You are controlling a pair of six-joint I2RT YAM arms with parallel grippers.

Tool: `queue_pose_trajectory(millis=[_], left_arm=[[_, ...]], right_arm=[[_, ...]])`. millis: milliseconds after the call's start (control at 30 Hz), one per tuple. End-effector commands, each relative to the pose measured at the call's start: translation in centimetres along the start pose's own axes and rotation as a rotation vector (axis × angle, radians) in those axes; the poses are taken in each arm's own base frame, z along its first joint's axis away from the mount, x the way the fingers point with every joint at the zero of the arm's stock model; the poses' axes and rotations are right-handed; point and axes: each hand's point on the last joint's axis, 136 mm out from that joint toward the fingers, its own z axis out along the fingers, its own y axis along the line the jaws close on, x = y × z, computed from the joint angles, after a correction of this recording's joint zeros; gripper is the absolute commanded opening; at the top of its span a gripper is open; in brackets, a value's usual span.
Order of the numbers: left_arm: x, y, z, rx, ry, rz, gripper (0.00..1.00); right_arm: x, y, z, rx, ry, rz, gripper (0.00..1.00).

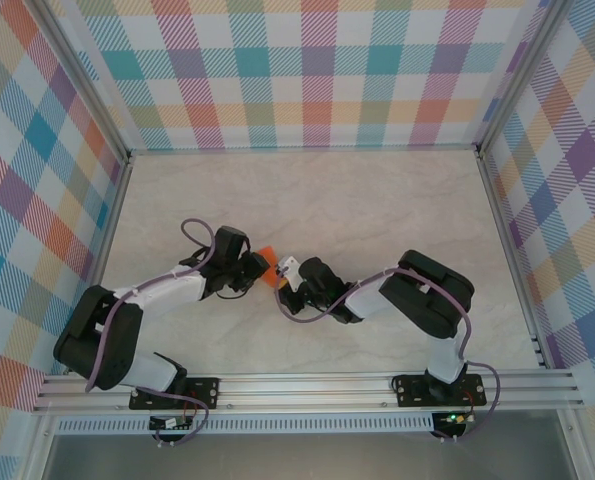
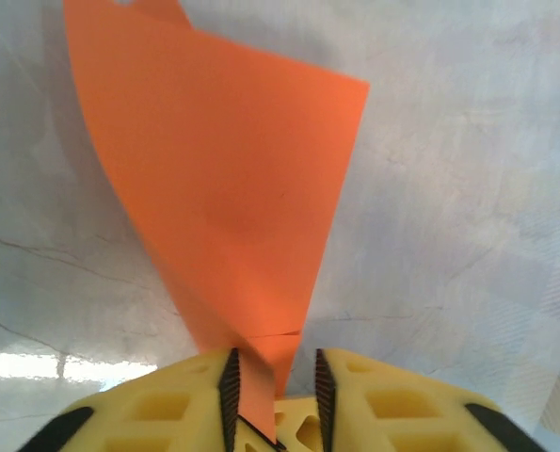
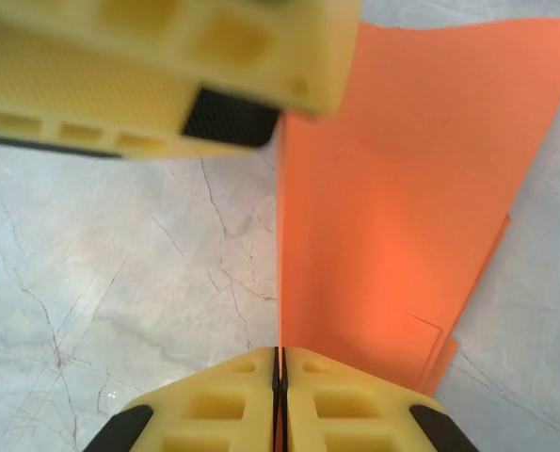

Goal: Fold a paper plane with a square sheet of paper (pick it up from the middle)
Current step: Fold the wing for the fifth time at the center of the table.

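Note:
The square sheet of paper is bright orange, folded into overlapping layers, and held above the marble tabletop between the two arms. In the left wrist view the paper tapers down between the yellow fingers of my left gripper. Those jaws stand apart, and the paper's lower strip lies against the left pad only. My right gripper is shut on the paper's straight edge, which rises upright from its jaws. A left gripper finger crosses the top of the right wrist view. From above, the left gripper and right gripper nearly meet.
The pale marble tabletop stretches around the arms. Plaid walls on aluminium posts enclose it at the back, left and right. The arm bases sit on a rail at the near edge.

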Motion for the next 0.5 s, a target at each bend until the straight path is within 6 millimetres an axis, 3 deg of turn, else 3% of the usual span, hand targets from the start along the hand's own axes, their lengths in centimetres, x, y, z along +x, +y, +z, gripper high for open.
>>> queue_pose_trajectory(millis=[0,167,467], left_arm=[[-0.3,0.8,-0.8,0.001,-0.004,0.015,0.35],[-0.9,0.4,-1.4,0.042,-0.017,0.057,0.44],[-1.0,0.2,-1.6,0.092,-0.041,0.105,0.49]], right_arm=[[1.5,0.4,0.3,-0.066,0.045,0.085,0.10],[1.7,0.1,0.4,-0.093,0.062,0.159,0.11],[1.5,-1.4,0.2,-0.151,0.061,0.371,0.09]])
